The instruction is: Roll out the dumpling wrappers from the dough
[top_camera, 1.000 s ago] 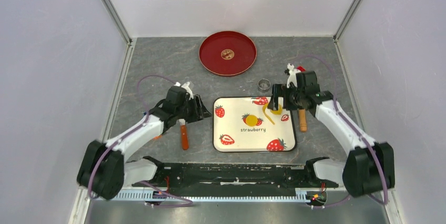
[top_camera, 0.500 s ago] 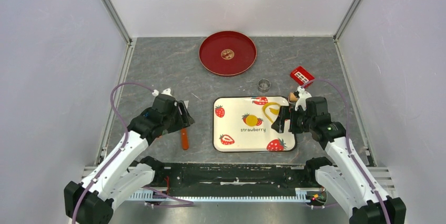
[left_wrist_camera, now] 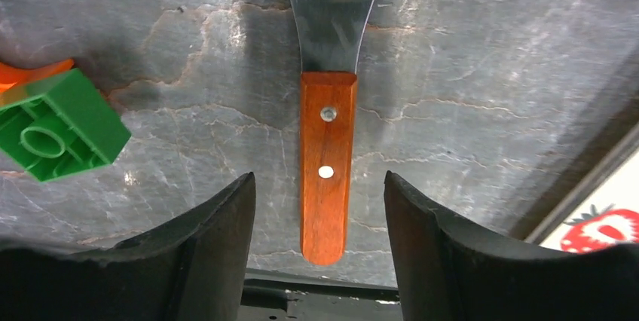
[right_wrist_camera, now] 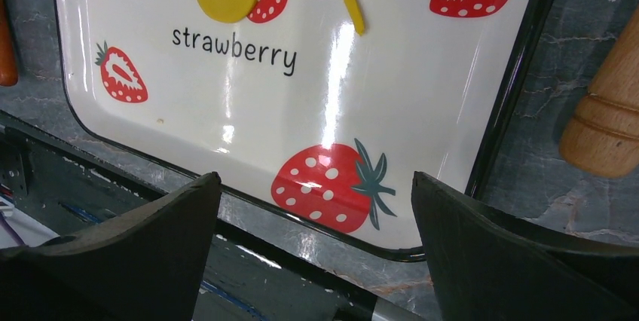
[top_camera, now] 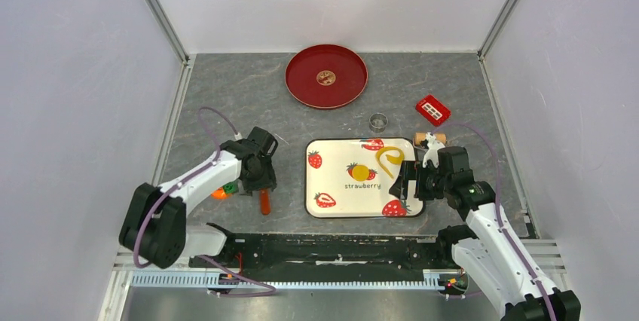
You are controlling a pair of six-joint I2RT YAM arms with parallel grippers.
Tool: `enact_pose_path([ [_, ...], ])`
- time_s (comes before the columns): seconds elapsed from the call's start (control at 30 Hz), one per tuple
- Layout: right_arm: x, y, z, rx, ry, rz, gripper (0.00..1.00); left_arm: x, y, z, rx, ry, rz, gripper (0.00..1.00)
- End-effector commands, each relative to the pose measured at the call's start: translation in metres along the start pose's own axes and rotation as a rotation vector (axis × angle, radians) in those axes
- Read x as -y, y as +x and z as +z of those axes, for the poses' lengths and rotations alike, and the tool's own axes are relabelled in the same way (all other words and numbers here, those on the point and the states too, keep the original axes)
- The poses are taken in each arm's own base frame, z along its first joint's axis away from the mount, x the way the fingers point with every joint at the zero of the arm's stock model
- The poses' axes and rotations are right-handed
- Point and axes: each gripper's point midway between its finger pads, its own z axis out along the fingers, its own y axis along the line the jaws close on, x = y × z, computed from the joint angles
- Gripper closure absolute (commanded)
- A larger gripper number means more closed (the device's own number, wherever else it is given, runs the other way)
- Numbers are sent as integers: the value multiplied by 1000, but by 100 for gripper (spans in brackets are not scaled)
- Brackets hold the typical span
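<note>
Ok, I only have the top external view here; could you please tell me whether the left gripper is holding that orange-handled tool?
Observer: No. The left gripper is open, and its fingers flank the wooden handle of the spatula with a gap on each side.
Operator: Thank you. What is the green thing beside it?
Observer: A green toy brick, with an orange piece showing behind it.
Operator: And is anything in the right gripper?
Observer: Nothing. The right gripper is open and empty over the near edge of the strawberry tray.
</note>
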Motion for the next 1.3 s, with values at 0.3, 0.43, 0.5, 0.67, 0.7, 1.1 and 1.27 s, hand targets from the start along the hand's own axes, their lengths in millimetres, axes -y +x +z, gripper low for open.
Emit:
enact_pose_path([
  [0.3,-3,-2,1,-7,-17,-12,2,13,5,30,-57,-31,129,67],
  [0.43,-4,-5,0,-8,-18,-20,2,14,5,28,-50,-25,131,98],
  [0.5,-5,-7,-1,-7,-20,-21,2,15,2,22,-28,-17,125,98],
  [0.67,-9,-15,-4,4,-26,-29,2,19,-13,-9,83,41,91,98],
  [0.7,-10,-17,-5,7,-26,-32,2,22,-16,-17,110,67,86,98],
  [1.1,-20,-35,-18,35,-35,-52,2,58,-18,-85,327,271,271,98],
  [1.27,-25,-46,-27,63,-36,-73,2,96,0,-111,355,384,521,98],
])
